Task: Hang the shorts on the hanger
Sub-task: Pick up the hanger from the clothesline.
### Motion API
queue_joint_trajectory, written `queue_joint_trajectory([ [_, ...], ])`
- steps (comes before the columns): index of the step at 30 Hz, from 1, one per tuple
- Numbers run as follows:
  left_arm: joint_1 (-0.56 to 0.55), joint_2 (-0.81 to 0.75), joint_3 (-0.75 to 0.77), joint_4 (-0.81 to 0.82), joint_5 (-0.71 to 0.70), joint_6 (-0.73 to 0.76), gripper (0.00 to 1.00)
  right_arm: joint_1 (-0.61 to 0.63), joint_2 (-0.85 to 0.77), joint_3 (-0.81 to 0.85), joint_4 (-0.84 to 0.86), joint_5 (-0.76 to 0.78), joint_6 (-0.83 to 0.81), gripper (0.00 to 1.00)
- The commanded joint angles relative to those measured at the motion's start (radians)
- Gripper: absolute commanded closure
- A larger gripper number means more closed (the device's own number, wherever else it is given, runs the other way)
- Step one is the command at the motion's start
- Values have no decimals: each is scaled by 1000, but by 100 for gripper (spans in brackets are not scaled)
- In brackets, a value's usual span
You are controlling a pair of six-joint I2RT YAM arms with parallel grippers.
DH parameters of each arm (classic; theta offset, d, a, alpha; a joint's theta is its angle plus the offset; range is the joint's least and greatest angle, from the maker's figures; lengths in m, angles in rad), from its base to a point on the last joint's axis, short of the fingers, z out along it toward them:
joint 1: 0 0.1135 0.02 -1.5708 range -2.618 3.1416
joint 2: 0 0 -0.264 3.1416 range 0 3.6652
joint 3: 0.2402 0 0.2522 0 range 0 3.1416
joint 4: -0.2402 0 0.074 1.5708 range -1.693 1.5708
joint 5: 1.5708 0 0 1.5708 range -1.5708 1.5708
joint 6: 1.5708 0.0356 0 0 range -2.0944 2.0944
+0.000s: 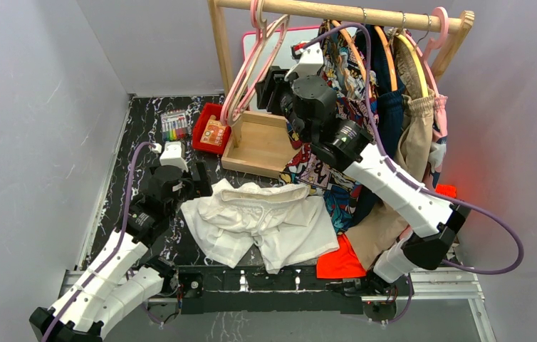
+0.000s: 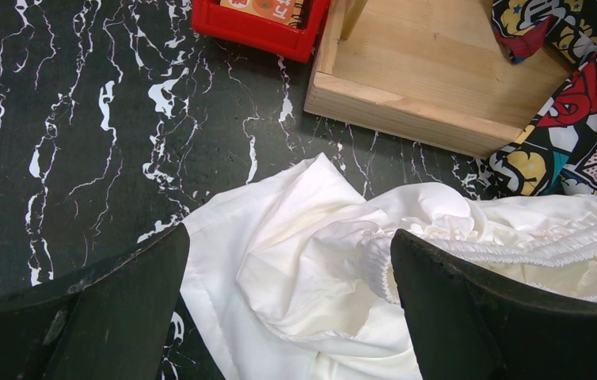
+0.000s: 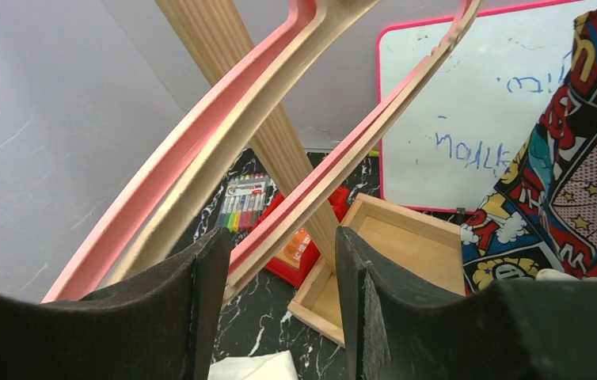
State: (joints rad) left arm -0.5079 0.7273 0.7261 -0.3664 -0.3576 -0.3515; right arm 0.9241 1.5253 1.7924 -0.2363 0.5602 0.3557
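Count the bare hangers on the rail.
2: a pink hanger and the cream hanger, hung side by side at the rail's left end. Hangers further right carry clothes; more may be hidden behind the right arm.

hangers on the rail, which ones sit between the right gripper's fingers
The cream hanger and pink hanger hanging together at the rail's left end; the orange hangers carry clothes farther right.

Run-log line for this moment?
left gripper: open over shorts | right gripper: jaws straddling hanger, grip unconfirmed | shorts: lying on table, not hung
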Motion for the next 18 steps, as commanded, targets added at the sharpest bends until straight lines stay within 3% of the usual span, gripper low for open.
queue_joint_trajectory([
  [1,-3,3,23,7,0,3,2,0,-73,-3,40,46,-38,42],
  [9,-2,3,21,7,2,5,2,1,-126,-21,43,36,-40,40],
  [18,-3,9,22,7,0,6,2,2,-97,58,-9,-159,9,19],
])
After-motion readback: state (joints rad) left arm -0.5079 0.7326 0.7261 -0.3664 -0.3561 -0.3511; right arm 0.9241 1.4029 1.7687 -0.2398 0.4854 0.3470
